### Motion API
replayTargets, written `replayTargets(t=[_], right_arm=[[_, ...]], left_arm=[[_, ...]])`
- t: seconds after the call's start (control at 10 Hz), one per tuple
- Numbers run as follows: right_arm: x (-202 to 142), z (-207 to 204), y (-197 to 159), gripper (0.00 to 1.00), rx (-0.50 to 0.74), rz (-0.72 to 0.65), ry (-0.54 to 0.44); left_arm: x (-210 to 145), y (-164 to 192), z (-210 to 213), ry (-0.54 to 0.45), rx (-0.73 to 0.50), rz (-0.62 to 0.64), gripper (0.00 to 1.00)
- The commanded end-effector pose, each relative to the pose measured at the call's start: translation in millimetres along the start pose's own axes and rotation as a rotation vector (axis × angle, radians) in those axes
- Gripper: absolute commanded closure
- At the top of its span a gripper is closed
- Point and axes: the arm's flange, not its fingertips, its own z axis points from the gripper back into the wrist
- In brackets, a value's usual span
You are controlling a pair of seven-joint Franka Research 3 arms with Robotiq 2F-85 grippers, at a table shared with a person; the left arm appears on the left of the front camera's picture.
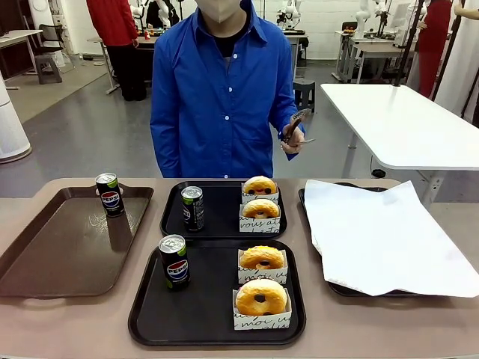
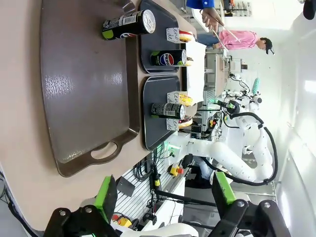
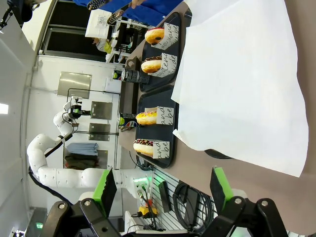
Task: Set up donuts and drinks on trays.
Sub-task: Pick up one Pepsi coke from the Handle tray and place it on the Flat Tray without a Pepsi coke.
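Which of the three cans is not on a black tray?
The far-left can. It stands upright on the brown tray at its far edge, while the other two cans each stand on a black tray beside donuts.

Brown glossy tray (image 1: 52, 254) with handles at the table's left, tray lined with white paper (image 1: 389, 235) at the right, tan table (image 1: 75, 321), person in a blue shirt (image 1: 221, 97) standing behind, holding tongs (image 1: 297, 122), white table (image 1: 408, 123) beyond
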Motion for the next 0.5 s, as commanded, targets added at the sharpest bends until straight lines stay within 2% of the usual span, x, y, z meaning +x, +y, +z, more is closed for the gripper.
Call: replayTargets(t=[0.0, 0.4], right_arm=[[1.3, -0.1, -0.8, 0.00, 0.022, 0.012, -0.010], [1.3, -0.1, -0.8, 0.00, 0.022, 0.012, -0.010]], left_arm=[[-0.9, -0.3, 0.7, 0.002, -0.003, -0.001, 0.00], [-0.9, -0.3, 0.7, 0.002, -0.003, -0.001, 0.00]])
